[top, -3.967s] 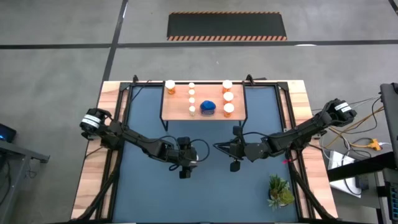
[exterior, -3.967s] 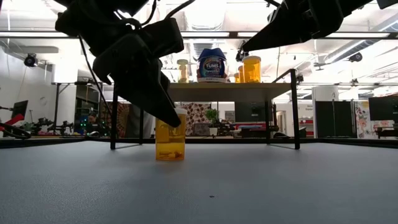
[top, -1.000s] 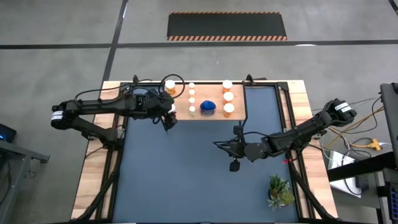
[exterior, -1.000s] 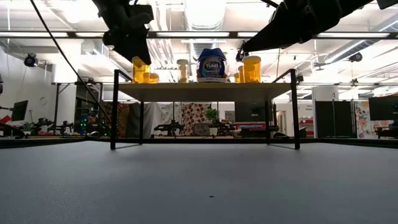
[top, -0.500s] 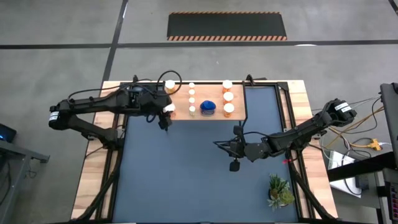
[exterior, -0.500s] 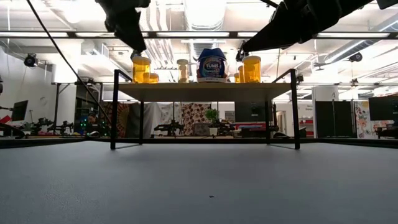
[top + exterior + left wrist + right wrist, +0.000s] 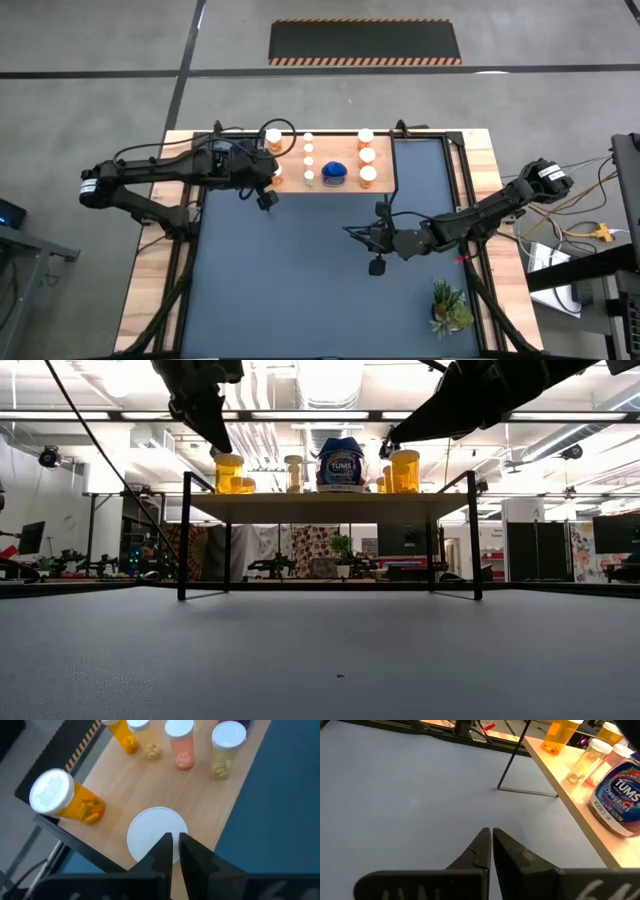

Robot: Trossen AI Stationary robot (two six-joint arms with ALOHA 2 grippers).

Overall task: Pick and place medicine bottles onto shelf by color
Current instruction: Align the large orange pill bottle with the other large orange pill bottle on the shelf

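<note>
The wooden shelf (image 7: 347,186) stands at the table's far middle on black legs. On it stand two large orange bottles (image 7: 273,138) (image 7: 60,797) at the left, a row of small bottles (image 7: 308,157), the blue bottle (image 7: 334,174) and orange bottles (image 7: 368,156) at the right. My left gripper (image 7: 175,845) is shut, just above the white cap (image 7: 150,832) of the near-left large bottle (image 7: 228,472). It holds nothing. My right gripper (image 7: 491,837) is shut and hangs over the mat to the right of the middle (image 7: 352,234).
A small green plant (image 7: 450,305) stands at the near right of the dark blue mat (image 7: 290,290). The shelf's thin black legs (image 7: 183,540) (image 7: 475,540) stand on the mat. The mat's near half lies open in front of the shelf.
My left gripper has let go of the near-left large orange bottle, risen a little above its cap and shut. The bottle stays upright on the shelf. My right arm has kept still.
</note>
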